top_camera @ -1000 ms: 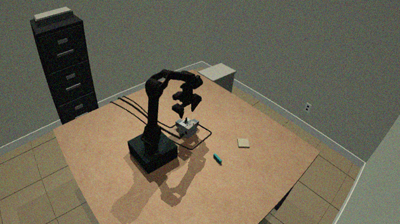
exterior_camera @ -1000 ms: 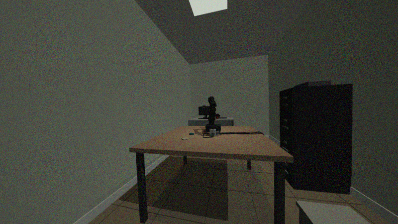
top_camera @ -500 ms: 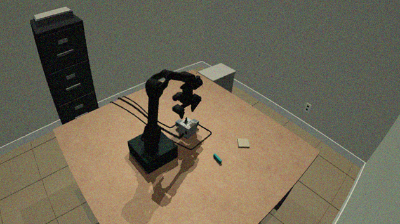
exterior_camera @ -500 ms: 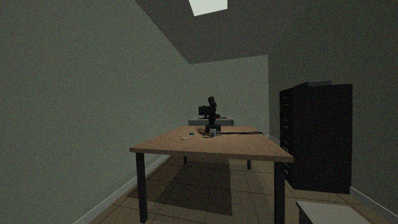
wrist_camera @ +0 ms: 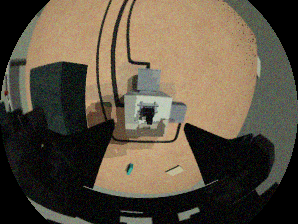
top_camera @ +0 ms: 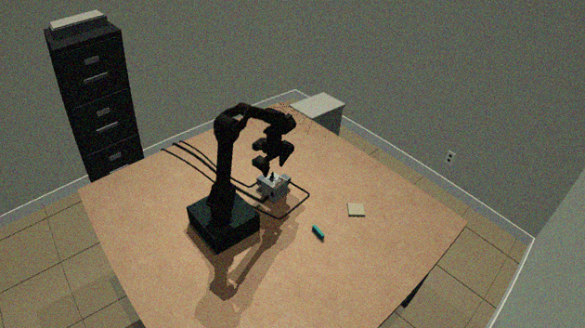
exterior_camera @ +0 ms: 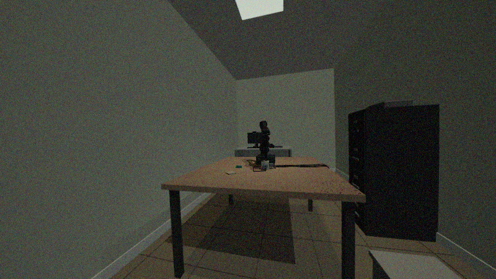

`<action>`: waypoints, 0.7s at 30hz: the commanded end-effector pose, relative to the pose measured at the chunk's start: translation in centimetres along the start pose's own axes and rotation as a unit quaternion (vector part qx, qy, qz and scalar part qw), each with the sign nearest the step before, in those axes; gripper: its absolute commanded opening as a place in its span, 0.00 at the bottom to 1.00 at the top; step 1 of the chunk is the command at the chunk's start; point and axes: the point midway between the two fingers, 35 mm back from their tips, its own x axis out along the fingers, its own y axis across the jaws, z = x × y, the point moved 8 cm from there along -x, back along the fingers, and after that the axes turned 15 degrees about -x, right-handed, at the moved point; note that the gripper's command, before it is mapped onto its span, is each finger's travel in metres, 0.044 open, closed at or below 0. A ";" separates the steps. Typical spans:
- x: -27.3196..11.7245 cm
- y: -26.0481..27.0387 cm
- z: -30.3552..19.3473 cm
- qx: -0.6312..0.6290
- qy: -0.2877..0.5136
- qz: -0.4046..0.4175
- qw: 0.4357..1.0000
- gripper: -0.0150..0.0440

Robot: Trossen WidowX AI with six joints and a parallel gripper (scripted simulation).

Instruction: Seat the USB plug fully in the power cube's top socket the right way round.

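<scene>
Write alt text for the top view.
A black arm holds its open gripper just above a small power cube with a dark plug sticking up from its top, on a wooden table. A teal stick and a pale square pad lie nearby.

Matt surfaces throughout

The table (top_camera: pixel 262 294) looks like speckled wood-like board; the pincer (top_camera: pixel 274 157) is matt black; the cube (top_camera: pixel 274 187) looks like pale grey plastic.
</scene>
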 end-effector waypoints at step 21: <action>1.0 0.0 0.0 0.000 0.000 0.001 1.000 0.56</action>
